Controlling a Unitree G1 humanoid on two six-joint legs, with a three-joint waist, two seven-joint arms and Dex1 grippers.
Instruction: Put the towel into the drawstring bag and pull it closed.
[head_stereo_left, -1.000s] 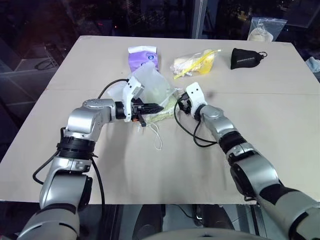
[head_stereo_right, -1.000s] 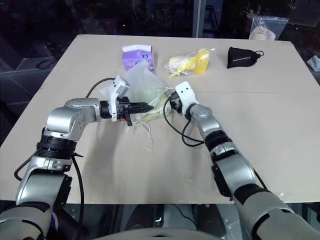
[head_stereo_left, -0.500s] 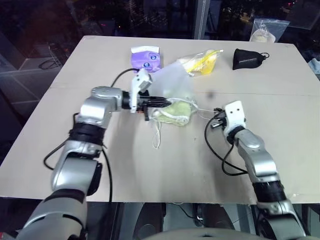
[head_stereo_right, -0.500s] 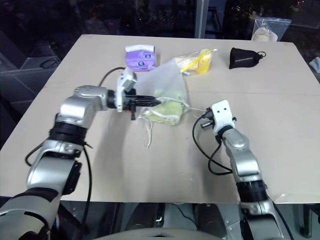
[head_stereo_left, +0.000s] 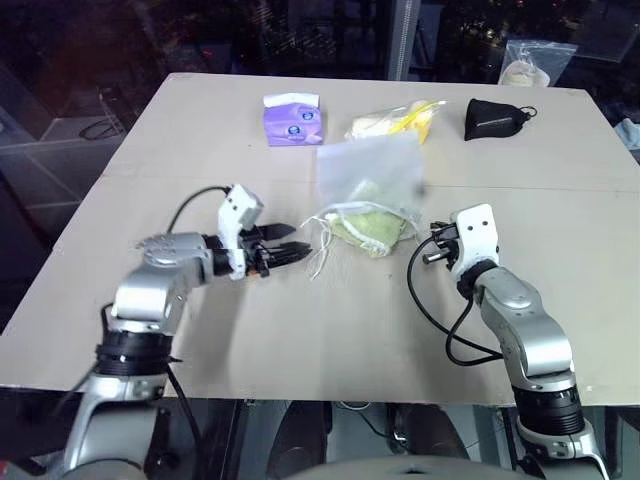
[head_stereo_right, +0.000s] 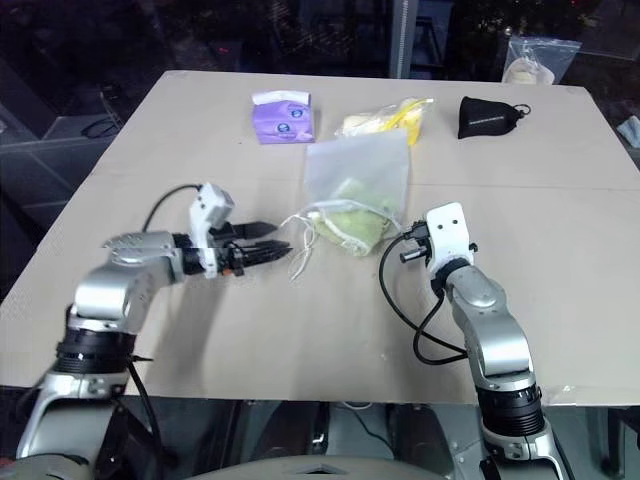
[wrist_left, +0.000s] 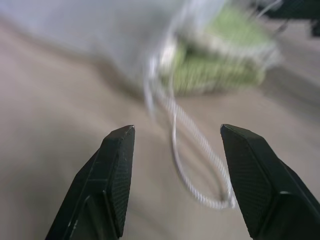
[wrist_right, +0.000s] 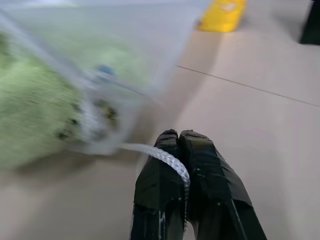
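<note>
Here a fluffy green towel (head_stereo_left: 368, 226) fills the sheer mesh drawstring bag (head_stereo_left: 372, 170).

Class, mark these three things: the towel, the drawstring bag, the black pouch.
towel (head_stereo_left: 372, 227), left eye view, green middle.
drawstring bag (head_stereo_left: 375, 165), left eye view, flat white upper part.
black pouch (head_stereo_left: 490, 118), left eye view, its body.

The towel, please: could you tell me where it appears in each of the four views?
Left eye view: towel at table centre, in the drawstring bag mouth.
Right eye view: centre, same spot.
Left wrist view: upper right, beyond the cord loop.
Right wrist view: left side.
Shared landmark: the bag's white cord.
</note>
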